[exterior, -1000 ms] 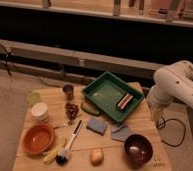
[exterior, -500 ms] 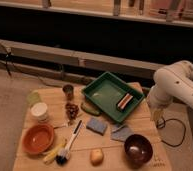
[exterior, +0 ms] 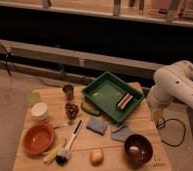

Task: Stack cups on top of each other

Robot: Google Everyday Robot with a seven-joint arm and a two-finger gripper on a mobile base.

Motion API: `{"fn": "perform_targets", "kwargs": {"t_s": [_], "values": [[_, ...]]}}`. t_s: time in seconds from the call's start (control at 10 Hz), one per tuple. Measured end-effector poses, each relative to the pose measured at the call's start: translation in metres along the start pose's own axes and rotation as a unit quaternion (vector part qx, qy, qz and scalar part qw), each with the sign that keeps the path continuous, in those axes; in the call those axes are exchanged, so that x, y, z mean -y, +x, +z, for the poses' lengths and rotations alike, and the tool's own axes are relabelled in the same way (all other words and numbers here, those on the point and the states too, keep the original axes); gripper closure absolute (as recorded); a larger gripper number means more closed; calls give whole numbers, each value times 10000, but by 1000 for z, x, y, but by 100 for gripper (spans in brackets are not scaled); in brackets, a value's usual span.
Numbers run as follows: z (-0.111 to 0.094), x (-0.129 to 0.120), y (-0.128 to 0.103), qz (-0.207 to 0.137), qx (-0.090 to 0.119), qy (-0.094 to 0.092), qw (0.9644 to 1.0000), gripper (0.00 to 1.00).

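Observation:
Three cups stand apart at the left side of the wooden table (exterior: pixel 50 95): a pale green cup (exterior: pixel 33 97) at the far left, a white cup (exterior: pixel 40 111) just in front of it, and a small metal cup (exterior: pixel 68 91) further right. None is stacked on another. My white arm (exterior: pixel 177 85) hangs over the table's right edge. The gripper (exterior: pixel 157 115) points down there, far from the cups and holding nothing that I can see.
A green tray (exterior: pixel 104 89) with a red-brown bar (exterior: pixel 124 100) sits at the back middle. Also on the table are an orange bowl (exterior: pixel 38 138), a dark bowl (exterior: pixel 138 148), a blue sponge (exterior: pixel 96 125), a grey cloth (exterior: pixel 121 132), grapes (exterior: pixel 71 110), a brush (exterior: pixel 70 144), a banana (exterior: pixel 52 153) and a yellow fruit (exterior: pixel 96 156).

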Motion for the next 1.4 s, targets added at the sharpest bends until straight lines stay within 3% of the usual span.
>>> {"fn": "perform_targets", "kwargs": {"t_s": [0.6,1.1,1.4], "values": [[0,-1,-5,-69,1,-2,10000,35],[3,2,-93,-679,106,94,9976,35],[7,10,-111,-1032,156,141,9944,35]]}}
